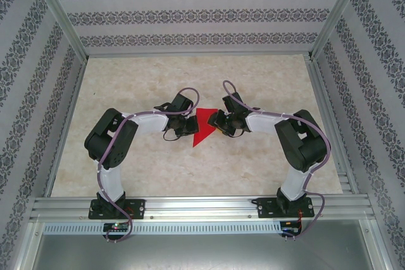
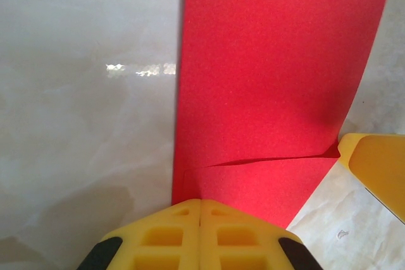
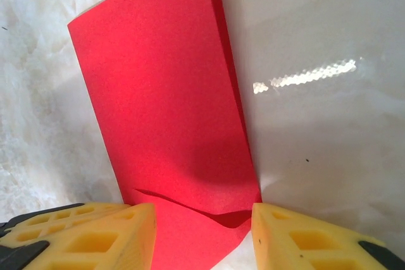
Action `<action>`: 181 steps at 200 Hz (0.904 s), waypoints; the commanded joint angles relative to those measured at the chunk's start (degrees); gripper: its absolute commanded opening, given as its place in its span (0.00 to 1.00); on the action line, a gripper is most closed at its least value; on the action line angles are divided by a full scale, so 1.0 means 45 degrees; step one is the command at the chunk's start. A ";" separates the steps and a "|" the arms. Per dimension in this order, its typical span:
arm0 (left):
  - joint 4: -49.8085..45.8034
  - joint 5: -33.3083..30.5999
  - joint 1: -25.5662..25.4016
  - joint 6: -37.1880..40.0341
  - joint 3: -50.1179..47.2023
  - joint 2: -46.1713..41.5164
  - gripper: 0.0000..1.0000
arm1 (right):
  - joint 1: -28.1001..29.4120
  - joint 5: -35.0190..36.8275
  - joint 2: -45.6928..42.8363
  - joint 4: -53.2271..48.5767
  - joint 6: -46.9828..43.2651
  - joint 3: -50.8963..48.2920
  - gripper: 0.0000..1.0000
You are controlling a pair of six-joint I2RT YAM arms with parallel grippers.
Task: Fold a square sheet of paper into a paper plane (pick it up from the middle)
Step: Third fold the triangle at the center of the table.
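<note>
L gripper pinched shut, tips touching folded red paper (centre of table). R gripper: 2 fingers apart, straddling it.

Patterned walls around pale marbled tabletop

A pale marbled surface lies glossy, catching glare. Walls papered with dark floral bands stand at nine, twelve and three o'clock; an aluminium rail runs along six o'clock.

Robot lab test enclosure, aluminium frame, patterned wallpaper walls, pale marble-look tabletop
</note>
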 commanded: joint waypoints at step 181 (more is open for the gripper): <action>-0.0678 -0.0829 0.0100 0.0023 -0.0229 0.1004 0.06 | 0.0159 0.0123 -0.0821 0.0005 0.0091 0.0017 0.39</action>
